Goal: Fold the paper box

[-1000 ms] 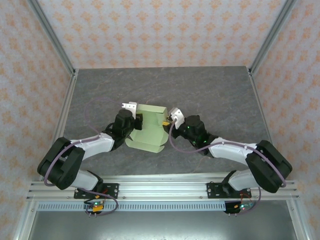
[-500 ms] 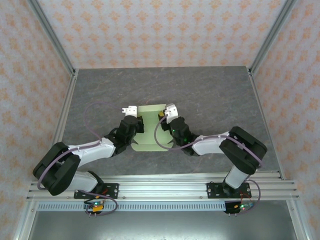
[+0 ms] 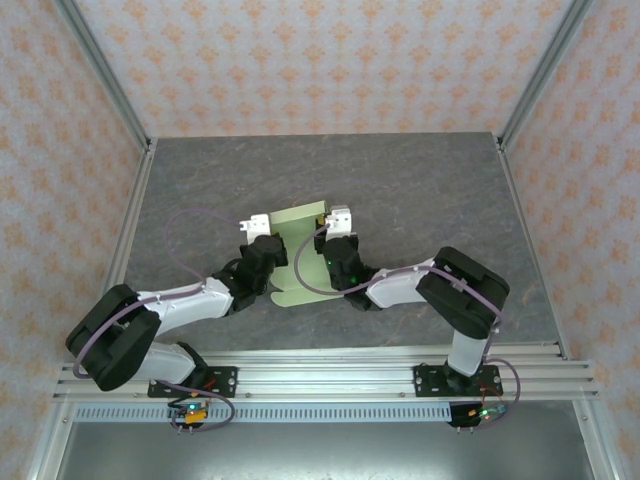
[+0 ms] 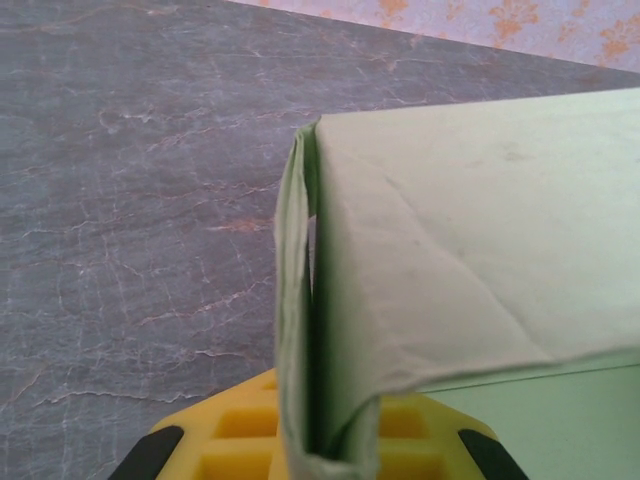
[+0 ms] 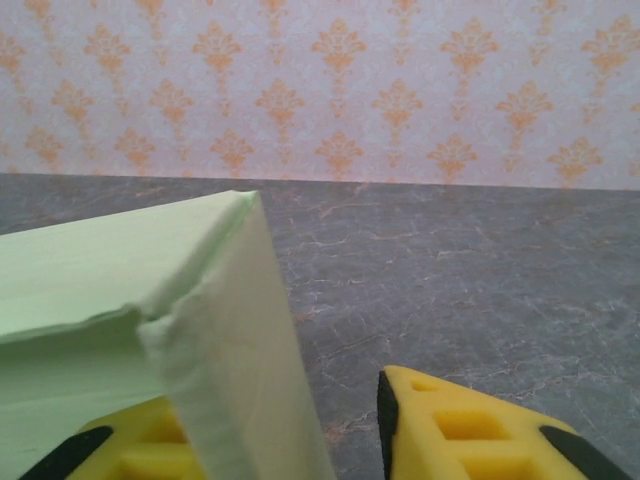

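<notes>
**Side walls being raised, both arms at the card**

The paper box [image 3: 298,238] sits at the centre of the top view on the grey table [image 3: 430,190], half-formed, with one arm at each side of it. The step in hand looks like standing the side walls up and creasing them. The left and right edges of the card are lifted while the near panel lies flat towards the bottom of the frame.

The left gripper [image 3: 258,221] is at the box's left edge. In its wrist view a doubled-over wall of card runs down into the bottom centre of the frame. There it is clamped between the yellow pads [image 4: 235,440], jaws closed tight on it.

The right gripper [image 3: 338,216] is at the box's right edge. Its wrist view shows the jaws partly apart. The upright wall rises at lower left, against or just beside the left pad. The right pad [image 5: 470,430] stands clear of it, with bare table showing between, so there is no grip on this side.

The next move probably calls for the right jaws to close on that wall, or to press it inward, while the left holds the opposite side. Thin card will buckle if squeezed off the crease.
</notes>
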